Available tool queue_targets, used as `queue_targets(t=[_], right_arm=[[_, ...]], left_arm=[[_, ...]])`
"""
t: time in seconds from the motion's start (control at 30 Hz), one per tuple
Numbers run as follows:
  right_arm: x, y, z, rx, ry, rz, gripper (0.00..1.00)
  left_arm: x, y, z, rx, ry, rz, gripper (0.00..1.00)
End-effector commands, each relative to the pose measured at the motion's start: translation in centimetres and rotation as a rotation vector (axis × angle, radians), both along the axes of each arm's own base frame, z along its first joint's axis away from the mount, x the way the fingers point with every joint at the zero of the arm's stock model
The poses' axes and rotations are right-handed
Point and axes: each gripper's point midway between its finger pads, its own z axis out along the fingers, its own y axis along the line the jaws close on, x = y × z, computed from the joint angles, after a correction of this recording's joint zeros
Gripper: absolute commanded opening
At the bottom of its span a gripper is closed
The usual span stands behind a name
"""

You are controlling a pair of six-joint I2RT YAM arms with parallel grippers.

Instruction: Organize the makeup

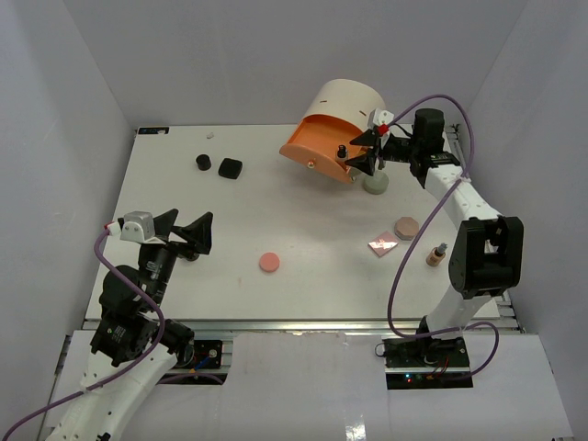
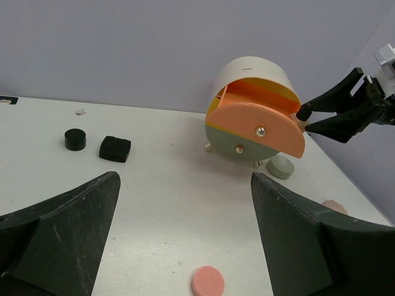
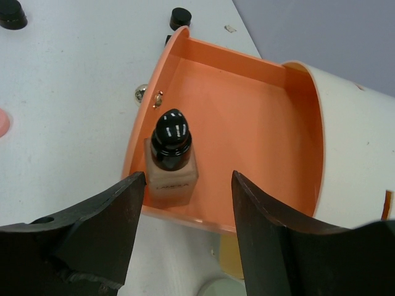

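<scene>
Between the part-open, empty fingers of your right gripper (image 3: 186, 176), the brown bottle (image 3: 171, 161) stands in the orange drawer (image 3: 247, 111); the drop looks done, so lift straight clear before fetching another piece.

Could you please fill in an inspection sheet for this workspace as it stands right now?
Surface: white table, no spills seen.
Job's things: black-capped brown bottle upright in the open orange drawer of the cream cylindrical box; grey-green round compact, tan round compact, pink square palette, second small brown bottle, pink round compact, round black jar and squarish black jar loose on the table.
Clutter: small white scrap near the far edge.
Grippers: left gripper open, empty; right gripper open above the drawer.
Cables: purple cables on both arms.
Surroundings: plain grey walls.
</scene>
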Motion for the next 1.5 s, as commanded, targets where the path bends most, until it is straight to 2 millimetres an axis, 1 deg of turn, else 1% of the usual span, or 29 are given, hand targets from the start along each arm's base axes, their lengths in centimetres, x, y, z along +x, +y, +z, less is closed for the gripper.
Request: queue_targets(t=[0.0, 0.07, 0.17, 0.37, 0.47, 0.8, 1.07, 1.27, 1.47], right_arm=[[1.3, 0.3, 2.1, 0.03, -0.049, 0.025, 0.62], [1.5, 0.3, 2.2, 0.033, -0.044, 0.03, 0.61], [1.6, 0.4, 1.5, 0.035, -0.023, 0.043, 0.6], [1.6, 0.8, 1.3, 0.045, 0.001, 0.072, 0.6], [1.6, 1.0, 1.7, 0.05, -0.005, 0.094, 0.62], [1.6, 1.5, 1.6, 0.065, 0.027, 0.157, 0.63], [1.5, 2.1, 1.0, 0.062, 0.039, 0.187, 0.64], [1.7, 3.1, 0.3, 0.05, 0.056, 0.205, 0.64], [2.1, 3.5, 0.5, 0.051, 0.051, 0.219, 0.62]], left_arm=[[0.2, -0.1, -0.2, 0.002, 0.011, -0.003, 0.98], [0.2, -0.1, -0.2, 0.001, 0.011, -0.003, 0.98], [0.2, -0.1, -0.2, 0.001, 0.01, -0.003, 0.98], [0.2, -0.2, -0.3, 0.003, 0.013, -0.003, 0.98], [0.3, -0.2, -0.3, 0.004, 0.016, -0.002, 0.98], [0.4, -0.1, -0.4, 0.004, 0.019, 0.002, 0.98], [0.4, -0.2, -0.4, 0.005, 0.022, 0.001, 0.98], [0.5, -0.2, -0.5, 0.006, 0.023, 0.003, 0.98], [0.5, -0.1, -0.5, 0.006, 0.023, 0.005, 0.98]])
